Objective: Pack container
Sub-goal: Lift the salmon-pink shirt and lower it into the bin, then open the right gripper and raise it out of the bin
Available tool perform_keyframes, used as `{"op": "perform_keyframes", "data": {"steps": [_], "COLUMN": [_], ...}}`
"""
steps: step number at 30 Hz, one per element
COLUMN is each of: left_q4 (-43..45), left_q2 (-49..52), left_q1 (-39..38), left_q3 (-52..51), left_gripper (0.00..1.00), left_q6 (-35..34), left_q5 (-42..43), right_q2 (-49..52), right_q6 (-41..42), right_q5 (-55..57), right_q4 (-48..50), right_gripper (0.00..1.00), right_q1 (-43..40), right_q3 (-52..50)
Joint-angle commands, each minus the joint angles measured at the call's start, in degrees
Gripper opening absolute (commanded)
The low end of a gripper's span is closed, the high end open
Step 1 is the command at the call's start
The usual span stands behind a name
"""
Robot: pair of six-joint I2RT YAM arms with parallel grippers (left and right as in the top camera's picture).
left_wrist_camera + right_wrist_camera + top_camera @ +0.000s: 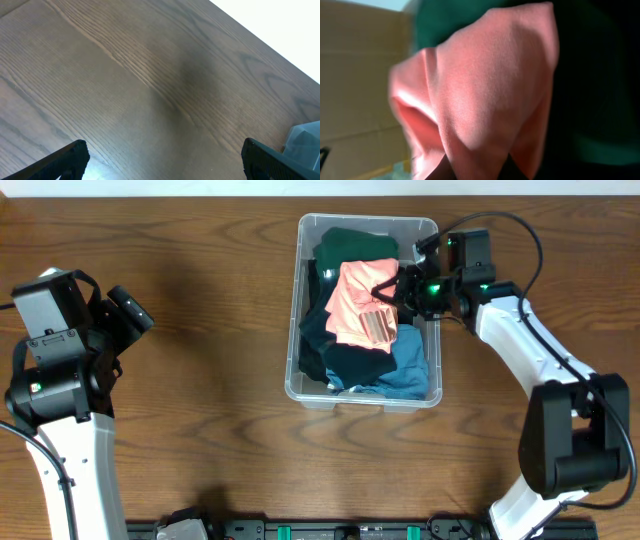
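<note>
The clear plastic container (432,232) stands at the table's back middle, filled with folded garments: a green one (355,245), a pink one (360,305), a dark one (350,360) and a blue one (410,370). My right gripper (392,288) is inside the container, shut on the pink garment, which fills the right wrist view (480,100) between the fingers. My left gripper (162,160) is open and empty over bare wood at the far left (130,310). A corner of the container shows at the left wrist view's right edge (305,137).
The wooden table (200,380) surrounds the container. The right arm (520,330) reaches in from the right side. The left arm's base (55,370) stands at the front edge. A black rail (330,530) runs along the front edge.
</note>
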Motion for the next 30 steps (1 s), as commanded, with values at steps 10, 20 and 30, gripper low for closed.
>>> {"op": "perform_keyframes", "data": {"steps": [10, 20, 30], "left_q4": [0.0, 0.0, 0.0], "left_q2": [-0.13, -0.13, -0.13], "left_q1": [0.17, 0.17, 0.17], "left_q3": [0.42, 0.42, 0.42], "left_gripper": [0.98, 0.98, 0.98], "left_q6": [0.74, 0.74, 0.74], "left_q5": [-0.68, -0.68, -0.68], "right_q2": [-11.69, -23.96, -9.03], "right_q6": [-7.65, -11.87, -11.65], "right_q5": [14.53, 27.85, 27.89], "right_q4": [1.73, 2.62, 1.4], "right_gripper": [0.47, 0.59, 0.16], "right_q1": [2.03, 5.35, 10.58], "right_q3": [-0.22, -0.26, -0.37]}}
